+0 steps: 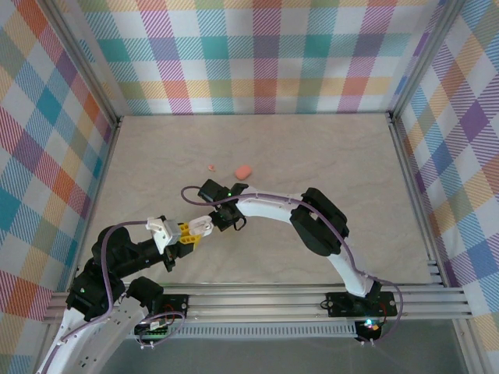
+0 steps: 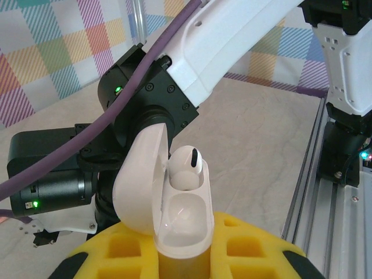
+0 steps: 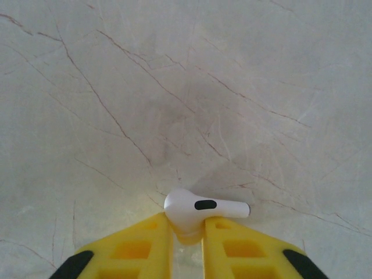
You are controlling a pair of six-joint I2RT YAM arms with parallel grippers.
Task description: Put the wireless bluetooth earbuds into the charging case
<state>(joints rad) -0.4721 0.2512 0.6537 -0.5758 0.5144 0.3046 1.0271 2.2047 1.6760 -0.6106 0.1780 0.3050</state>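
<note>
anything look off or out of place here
Nothing looks damaged or spilled. One loose end: a small pink earbud lies on the table beside the pink case, not in it. The open white charging case in the left gripper has one slot empty; the right gripper holds a white earbud.

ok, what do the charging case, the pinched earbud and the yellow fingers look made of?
Charging case: hard white plastic, glossy, going by the soft highlights on its curved shell.
Earbud: the same smooth white plastic, with a black oval inlay.
Yellow fingers: matte and pocketed, probably moulded or printed plastic, but I'm unsure.
</note>
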